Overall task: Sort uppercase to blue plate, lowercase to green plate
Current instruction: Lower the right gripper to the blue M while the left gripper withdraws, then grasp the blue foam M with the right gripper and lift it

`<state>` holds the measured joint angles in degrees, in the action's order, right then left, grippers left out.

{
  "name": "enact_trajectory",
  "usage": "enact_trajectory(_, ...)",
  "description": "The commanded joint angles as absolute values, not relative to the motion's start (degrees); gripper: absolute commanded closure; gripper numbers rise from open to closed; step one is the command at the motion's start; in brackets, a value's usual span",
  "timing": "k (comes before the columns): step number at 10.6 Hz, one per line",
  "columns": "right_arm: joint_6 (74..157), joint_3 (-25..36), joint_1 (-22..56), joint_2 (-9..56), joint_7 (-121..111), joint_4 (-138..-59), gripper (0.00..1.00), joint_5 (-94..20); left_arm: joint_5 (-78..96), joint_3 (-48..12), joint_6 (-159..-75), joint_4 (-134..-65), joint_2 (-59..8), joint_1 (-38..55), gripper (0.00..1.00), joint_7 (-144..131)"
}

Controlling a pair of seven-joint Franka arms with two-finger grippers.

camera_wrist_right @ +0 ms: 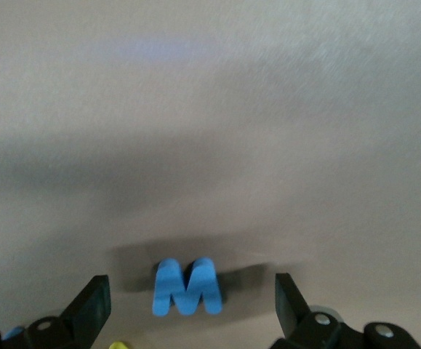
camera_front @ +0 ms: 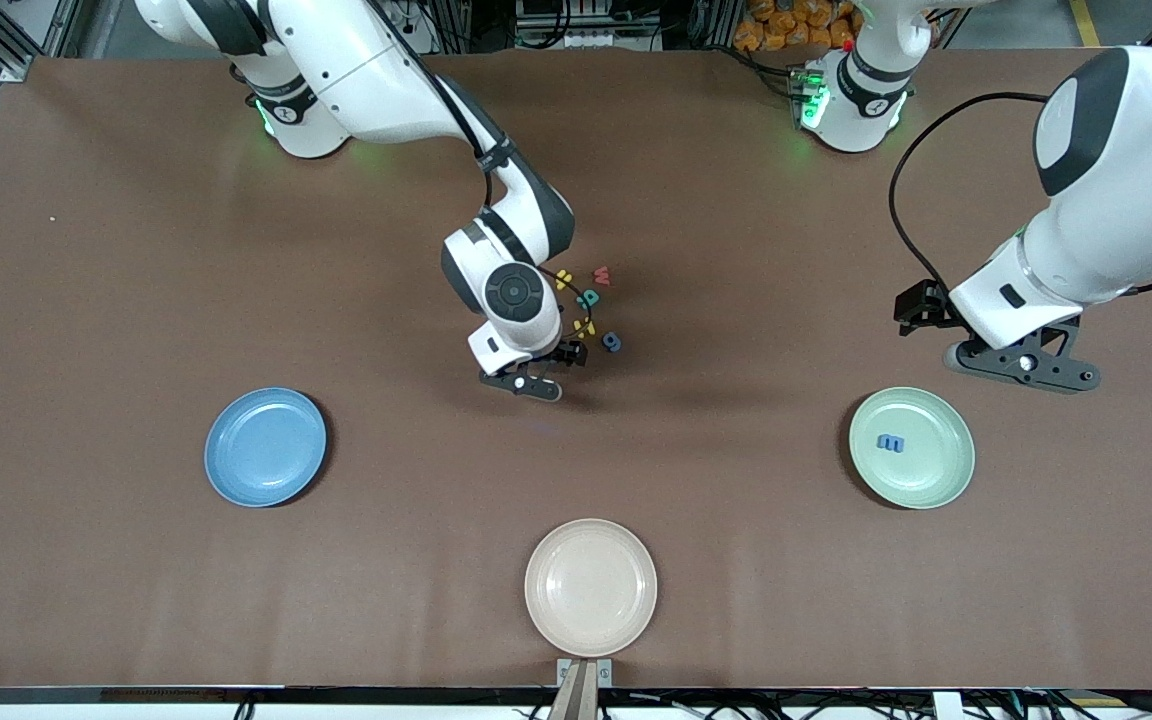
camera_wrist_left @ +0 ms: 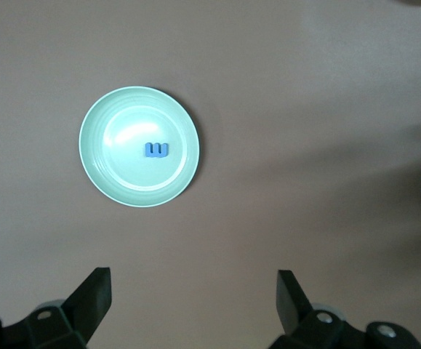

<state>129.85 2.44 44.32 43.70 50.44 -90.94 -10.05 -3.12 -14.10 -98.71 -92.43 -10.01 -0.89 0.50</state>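
**Right gripper low over the blue M; one blue m on the green plate**

Nearest the front camera, at the table [camera_front: 86, 300] edge, sits a cream plate [camera_front: 590, 587], bare. Farther in lie the blue plate [camera_front: 265, 446], bare, toward the right arm's end, and the green plate [camera_front: 911, 447] toward the left arm's end, with the blue m [camera_front: 890, 442] lying on it.

The left gripper [camera_front: 1021, 362] hangs in the air just beside the green plate's rim, fingers spread wide and holding nothing. Its wrist view looks straight down on the green plate [camera_wrist_left: 139, 147] and the m [camera_wrist_left: 156, 150], with open brown table all round.

The right gripper [camera_front: 536, 372] is bent down steeply at mid-table, fingers apart, nothing clamped. Only its wrist view shows the blue M [camera_wrist_right: 187, 286], flat on the table between the two open fingers [camera_wrist_right: 92, 305]; in the front view the arm hides it. Bare table lies past the gripper toward the camera.

Just beside it, farther from the camera, the other letters cluster: blue g [camera_front: 612, 342], yellow y [camera_front: 583, 327], teal-green R [camera_front: 589, 298], yellow H [camera_front: 563, 279] and red w [camera_front: 601, 275]. The Q cannot be made out.
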Motion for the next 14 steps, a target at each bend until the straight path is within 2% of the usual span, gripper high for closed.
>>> enact_trajectory(1, 130.7, 2.9, 45.1, 43.7, 52.4, -91.3, 0.0, -9.2, -2.0, -14.2, -97.4, -92.7, -9.6, -1.1, 0.0, 0.8)
enact_trajectory(11, 132.5, 2.9, 45.1, 44.4, 51.6, -91.5, 0.0, -9.0, -2.0, -14.2, -96.9, -92.7, -9.8, -1.0, 0.0, 0.4)
enact_trajectory(12, 132.7, 2.9, 45.1, 44.4, 51.7, -91.9, 0.15, -9.0, -2.0, -14.2, -96.9, -92.7, -9.8, -1.0, 0.0, 0.4)
enact_trajectory(13, 134.7, 2.8, 45.1, 44.4, 51.8, -92.7, 0.77, -9.1, -2.0, -14.2, -96.9, -92.7, -9.8, -1.0, 0.0, 0.4)
enact_trajectory(14, 137.4, 2.8, 45.9, 44.3, 52.1, -94.0, 1.0, -9.2, -2.1, -14.2, -96.9, -92.7, -10.0, -1.0, 0.0, 0.4)
